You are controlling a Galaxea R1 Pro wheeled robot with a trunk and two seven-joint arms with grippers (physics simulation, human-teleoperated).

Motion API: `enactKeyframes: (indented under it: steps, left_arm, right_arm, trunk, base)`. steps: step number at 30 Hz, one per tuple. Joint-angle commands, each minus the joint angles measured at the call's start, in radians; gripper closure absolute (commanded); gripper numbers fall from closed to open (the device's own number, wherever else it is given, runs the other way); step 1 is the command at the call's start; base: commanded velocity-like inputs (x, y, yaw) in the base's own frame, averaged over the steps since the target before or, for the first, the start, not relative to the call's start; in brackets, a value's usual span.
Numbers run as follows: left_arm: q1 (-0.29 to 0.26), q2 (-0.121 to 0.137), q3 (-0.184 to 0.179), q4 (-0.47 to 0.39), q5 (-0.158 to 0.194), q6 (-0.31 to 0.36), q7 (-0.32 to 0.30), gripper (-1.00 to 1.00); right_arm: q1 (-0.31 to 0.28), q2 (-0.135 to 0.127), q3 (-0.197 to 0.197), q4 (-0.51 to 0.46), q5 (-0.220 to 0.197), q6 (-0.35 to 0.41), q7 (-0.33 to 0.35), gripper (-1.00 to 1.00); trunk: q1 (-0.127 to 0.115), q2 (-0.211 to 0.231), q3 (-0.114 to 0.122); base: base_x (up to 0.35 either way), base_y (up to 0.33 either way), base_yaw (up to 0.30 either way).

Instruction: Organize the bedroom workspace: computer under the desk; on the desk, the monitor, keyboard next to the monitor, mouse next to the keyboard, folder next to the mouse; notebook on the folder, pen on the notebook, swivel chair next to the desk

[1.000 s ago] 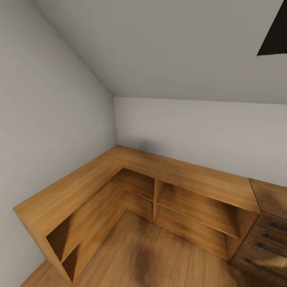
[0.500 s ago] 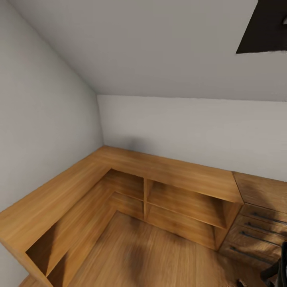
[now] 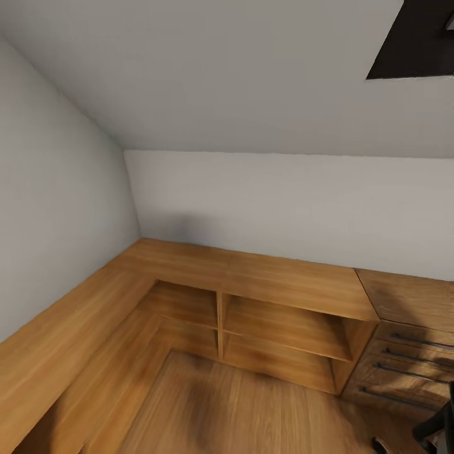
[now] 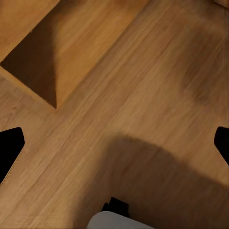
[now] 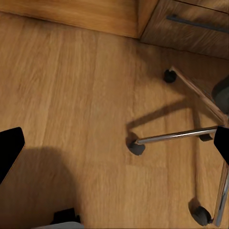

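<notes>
Two hands spread apart, empty | swivel chair (image 5: 191, 133) base on floor beneath right hand (image 5: 114, 143)

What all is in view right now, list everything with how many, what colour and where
Corner shelf unit: one, light wood, L-shaped, open compartments, against the grey walls.
Dresser: one, darker wood, dark bar handles, right of the shelf unit.
Skylight: one, dark, in the sloped ceiling, upper right.
Floor: light wood planks.
Swivel chair: one, chrome star base with dark castors, on the floor by the dresser.
Left gripper: black fingertips at the frame edges, wide apart, over the floor.
Right gripper: black fingertips wide apart, above the chair base.
</notes>
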Motion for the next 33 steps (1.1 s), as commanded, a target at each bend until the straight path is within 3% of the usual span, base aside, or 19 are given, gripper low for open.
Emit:
enactKeyframes:
  steps: [1, 9, 33]
  left_arm:
    - [0.0, 0.0, -0.004, 0.0, 0.001, -0.002, 0.006, -1.0]
    - [0.0, 0.0, -0.003, 0.0, 0.001, -0.002, 0.006, -1.0]
    - [0.0, 0.0, -0.003, 0.0, 0.002, -0.002, 0.006, -1.0]
  right_arm:
    - [-0.001, 0.001, 0.008, 0.002, 0.003, -0.001, -0.009, -1.0]
    - [-0.001, -0.001, 0.008, 0.002, 0.003, -0.001, -0.009, -1.0]
    - [-0.001, -0.002, 0.008, 0.002, 0.004, -0.003, -0.009, -1.0]
  trunk:
    - [0.001, -0.001, -0.002]
    - [0.001, -0.001, -0.004]
    - [0.001, -0.001, -0.004]
  base:
    - [0.264, 0.231, -0.254]
    - [0.191, 0.158, -0.254]
    - [0.004, 0.003, -0.263]
